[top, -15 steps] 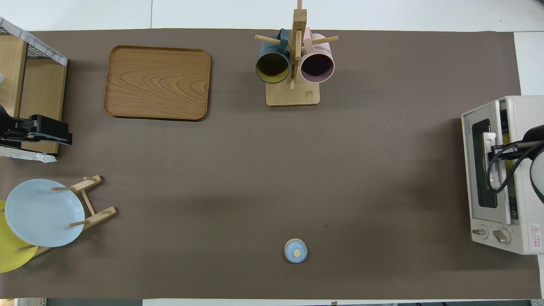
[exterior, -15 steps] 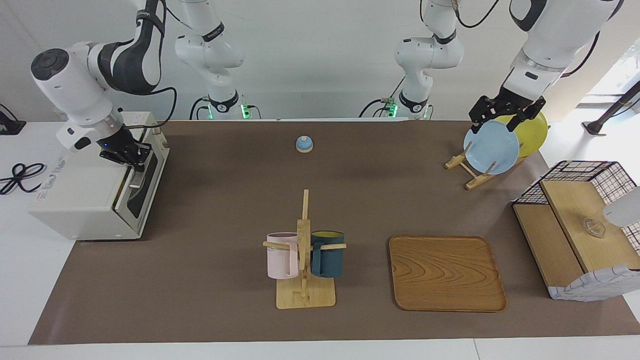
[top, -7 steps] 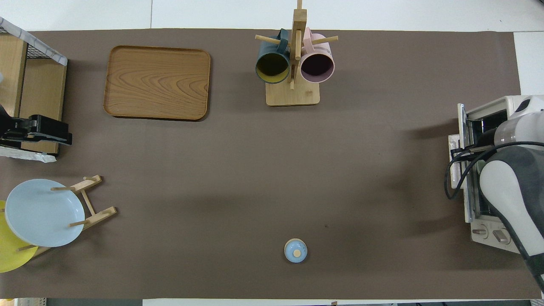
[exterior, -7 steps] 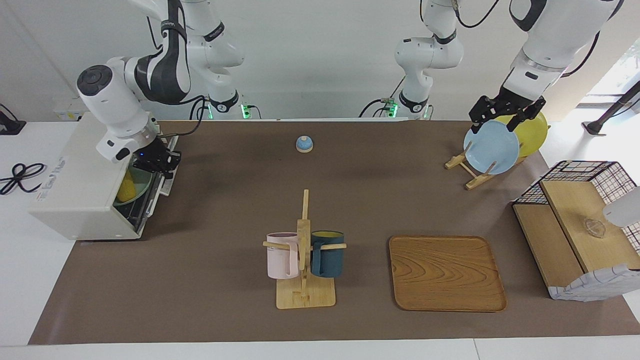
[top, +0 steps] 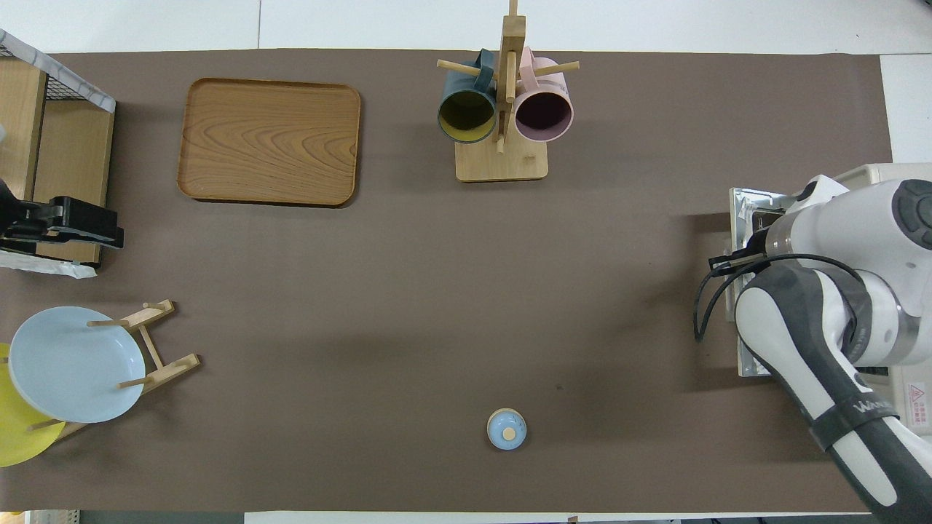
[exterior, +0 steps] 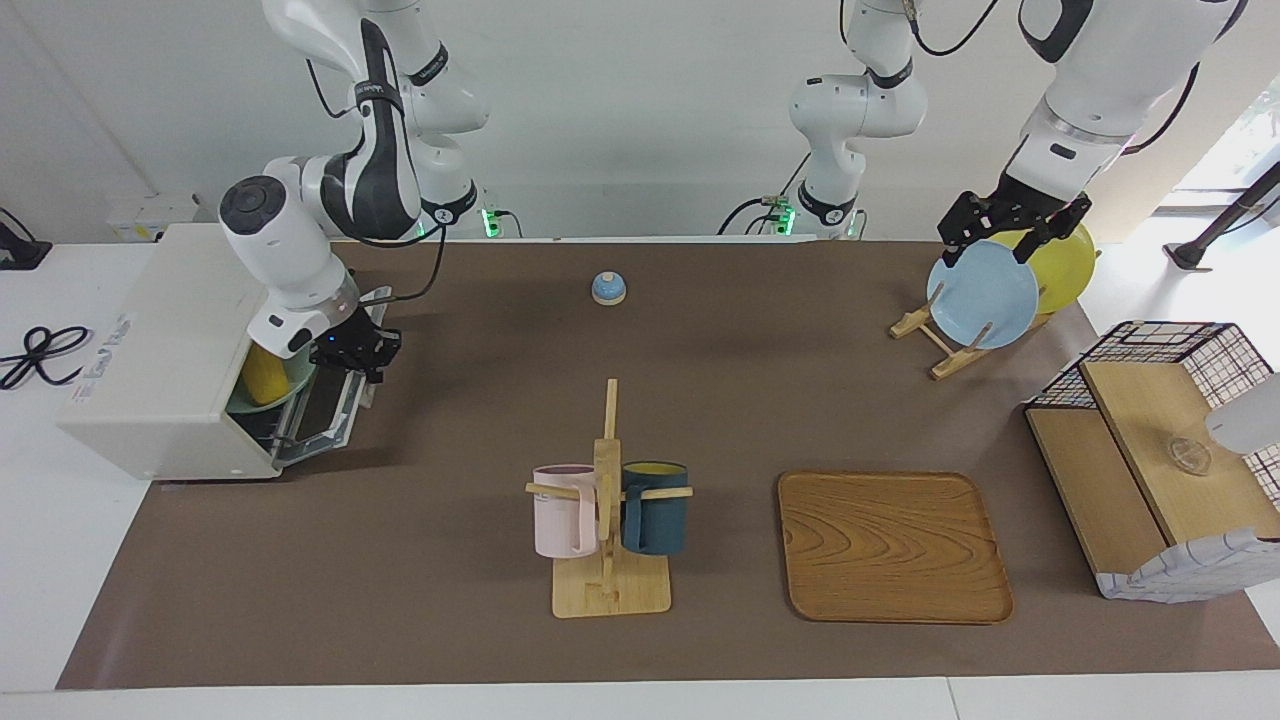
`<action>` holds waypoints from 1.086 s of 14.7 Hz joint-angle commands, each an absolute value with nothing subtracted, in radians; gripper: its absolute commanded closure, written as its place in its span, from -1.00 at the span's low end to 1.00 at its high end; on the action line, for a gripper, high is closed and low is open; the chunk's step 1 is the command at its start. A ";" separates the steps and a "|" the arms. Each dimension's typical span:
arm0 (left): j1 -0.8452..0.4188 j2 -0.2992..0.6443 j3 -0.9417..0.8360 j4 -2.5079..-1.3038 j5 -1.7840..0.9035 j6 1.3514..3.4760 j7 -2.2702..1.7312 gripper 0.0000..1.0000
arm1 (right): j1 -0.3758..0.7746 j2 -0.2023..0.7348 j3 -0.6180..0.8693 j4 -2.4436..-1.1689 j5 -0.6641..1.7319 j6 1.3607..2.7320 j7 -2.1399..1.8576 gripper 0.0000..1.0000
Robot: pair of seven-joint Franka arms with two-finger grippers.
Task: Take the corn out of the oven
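The corn (exterior: 264,373) lies inside the oven (exterior: 170,360) at the right arm's end of the counter (exterior: 450,600), on a green dish, its long axis tilted steeply up, mostly hidden by the oven wall. The right end effector (exterior: 357,352) is at the lowered door's top edge; whether it pinches the handle cannot be told. The left end effector (exterior: 1010,232) waits over the blue plate (exterior: 983,295), spread.

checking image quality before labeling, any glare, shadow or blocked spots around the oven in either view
Facing view: even light, no glare; the corn shows inside the open oven, soft shadow beneath the door. Overhead view: the right arm covers most of the oven, hiding the corn.
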State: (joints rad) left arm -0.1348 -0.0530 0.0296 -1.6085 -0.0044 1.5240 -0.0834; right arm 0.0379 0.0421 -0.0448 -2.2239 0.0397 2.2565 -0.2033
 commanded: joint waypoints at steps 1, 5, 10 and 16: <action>-0.121 -0.069 0.021 -1.617 -0.002 1.513 -0.080 -1.00 | 0.028 0.064 -0.060 -2.253 0.021 2.347 -0.204 1.00; -0.121 -0.069 0.021 -1.617 -0.002 1.513 -0.080 -1.00 | 0.026 0.110 -0.060 -2.269 0.021 2.381 -0.203 1.00; -0.121 -0.069 0.021 -1.617 -0.002 1.513 -0.080 -1.00 | 0.053 0.112 -0.060 -2.269 0.072 2.381 -0.181 1.00; -0.121 -0.069 0.021 -1.617 -0.002 1.513 -0.080 -1.00 | 0.107 0.117 -0.060 -2.203 0.210 2.311 -0.179 1.00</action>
